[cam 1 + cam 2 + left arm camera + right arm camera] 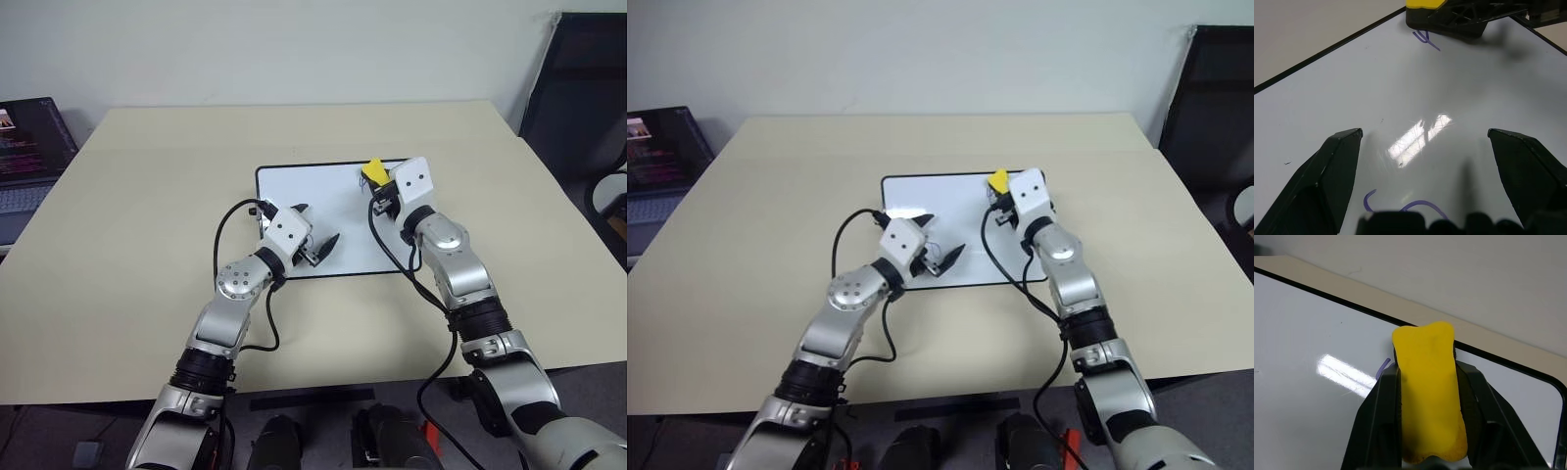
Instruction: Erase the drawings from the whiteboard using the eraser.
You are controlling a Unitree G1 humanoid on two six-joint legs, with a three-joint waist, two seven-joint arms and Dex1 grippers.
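Both head eyes are looking down and forward from above the table [147, 245], taking in the whole whiteboard [323, 211] and both arms from a fair way back, almost the same scene. The left wrist cam is sitting low over the board, peering between the left gripper [1425, 142] fingers toward the eraser [1422, 4]. The right wrist cam is looking right up close along the right gripper [1427, 382] at the eraser and the board's edge.
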